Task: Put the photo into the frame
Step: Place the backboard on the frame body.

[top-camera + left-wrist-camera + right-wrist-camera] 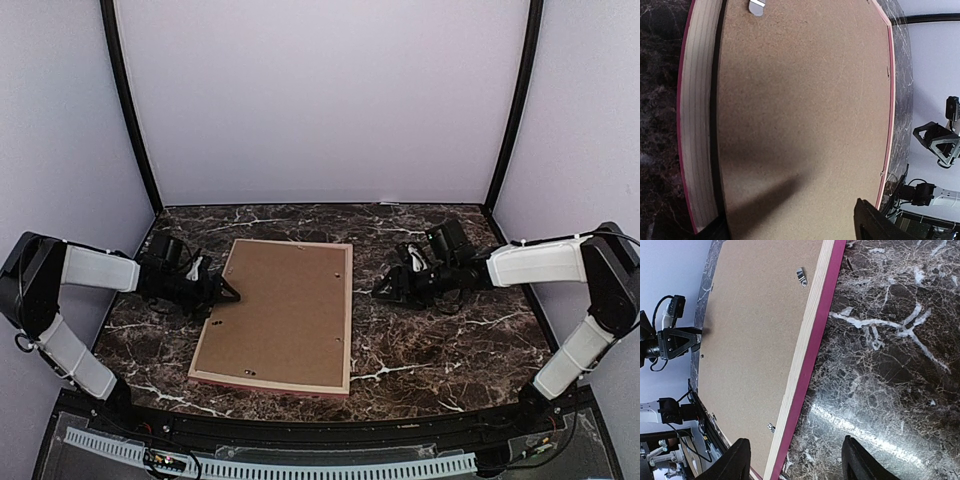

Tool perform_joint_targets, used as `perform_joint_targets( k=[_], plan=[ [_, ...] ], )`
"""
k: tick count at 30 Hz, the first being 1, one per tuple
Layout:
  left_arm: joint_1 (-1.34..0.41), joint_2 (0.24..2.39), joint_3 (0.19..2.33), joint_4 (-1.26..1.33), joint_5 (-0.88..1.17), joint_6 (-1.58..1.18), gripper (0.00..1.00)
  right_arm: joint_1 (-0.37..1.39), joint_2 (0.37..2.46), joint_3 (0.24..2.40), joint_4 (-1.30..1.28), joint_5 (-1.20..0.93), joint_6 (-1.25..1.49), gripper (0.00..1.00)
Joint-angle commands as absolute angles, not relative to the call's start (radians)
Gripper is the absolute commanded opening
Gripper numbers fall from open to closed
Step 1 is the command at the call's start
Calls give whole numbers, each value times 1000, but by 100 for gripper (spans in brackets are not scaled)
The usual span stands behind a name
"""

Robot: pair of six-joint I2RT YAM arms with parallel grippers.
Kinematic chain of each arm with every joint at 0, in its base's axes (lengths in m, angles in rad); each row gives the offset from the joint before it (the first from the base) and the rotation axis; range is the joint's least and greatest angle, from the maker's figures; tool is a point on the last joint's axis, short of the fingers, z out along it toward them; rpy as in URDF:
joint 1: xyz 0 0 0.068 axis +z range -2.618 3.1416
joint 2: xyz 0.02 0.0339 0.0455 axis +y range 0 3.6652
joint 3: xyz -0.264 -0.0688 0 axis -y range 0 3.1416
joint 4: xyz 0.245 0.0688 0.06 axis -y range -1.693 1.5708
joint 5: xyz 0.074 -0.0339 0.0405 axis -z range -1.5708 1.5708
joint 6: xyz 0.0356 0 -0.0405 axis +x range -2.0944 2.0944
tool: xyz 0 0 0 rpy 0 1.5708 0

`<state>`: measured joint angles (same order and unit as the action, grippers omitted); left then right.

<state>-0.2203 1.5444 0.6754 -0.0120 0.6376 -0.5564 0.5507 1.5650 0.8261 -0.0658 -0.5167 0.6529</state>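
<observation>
Tabletop of dark white-veined marble [450, 340] carries the large thin-railed pink wooden picture frame [270, 384], face down, with the brown fibreboard backing board [280, 310] seated in it. The landscape photo is out of sight (under the board, I'd guess, but cannot tell). Left gripper [228, 294] sits at the left rail, fingers spread and empty. Right gripper [383, 293] waits apart from the right rail, also spread. Best play now: steady one rail, then ease each small metal clip [801, 276] over the board without shoving the frame.

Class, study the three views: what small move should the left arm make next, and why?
Probably ease the left gripper back from the left rail of the frame: its jaws stand open, holding nothing, and the backing board lies flat inside.
</observation>
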Motion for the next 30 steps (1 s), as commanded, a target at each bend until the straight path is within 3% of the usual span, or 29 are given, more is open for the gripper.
perform_joint_targets(
  k=[1, 16, 30],
  plan=[
    [-248, 1539, 729, -134, 564, -497, 78, 548, 1577, 811, -16, -526, 662, 63],
    [-306, 1557, 879, -375, 407, -415, 84, 549, 1591, 800, -4, -529, 666, 63],
    [-330, 1596, 942, -424, 400, -370, 86, 550, 1599, 790, 18, -532, 667, 63]
  ],
)
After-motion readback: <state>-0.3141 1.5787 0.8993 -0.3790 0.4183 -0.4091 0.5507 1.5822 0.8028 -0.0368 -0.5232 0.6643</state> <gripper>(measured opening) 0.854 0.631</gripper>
